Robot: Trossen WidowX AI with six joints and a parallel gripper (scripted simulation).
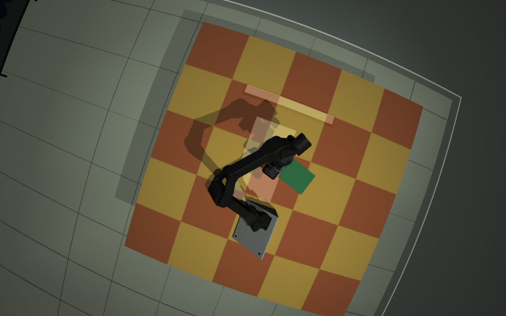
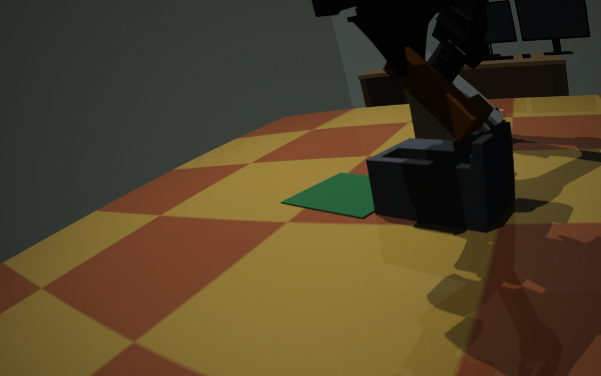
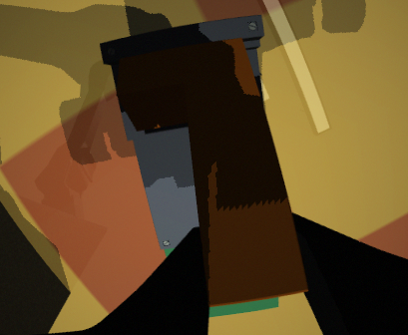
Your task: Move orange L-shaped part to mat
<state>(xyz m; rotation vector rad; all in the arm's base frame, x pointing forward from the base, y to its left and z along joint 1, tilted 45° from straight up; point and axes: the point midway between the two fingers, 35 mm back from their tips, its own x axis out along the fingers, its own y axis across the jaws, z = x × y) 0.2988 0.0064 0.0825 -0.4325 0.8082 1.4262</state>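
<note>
The orange L-shaped part [image 2: 426,88] [image 3: 249,264] is steeply tilted, with its straight end up and its L-shaped end down. My gripper [image 2: 401,70] is shut on the raised straight end. The L-shaped end is at the level of the tray's top, beside the tall end wall; I cannot tell whether it touches the tray. The grey tray [image 2: 393,186] [image 3: 172,216] stands below, its pocket partly in view. The green mat [image 1: 298,178] [image 2: 330,196] [image 3: 244,306] lies flat beside the tray. The arm hides the part and most of the tray in the top view.
The arm's metal base plate [image 1: 246,235] is on the checkered table [image 1: 325,247]. A pale bar [image 1: 306,107] [image 3: 301,75] lies on the far side of the tray from the base. A desk [image 2: 522,76] with monitors stands in the background.
</note>
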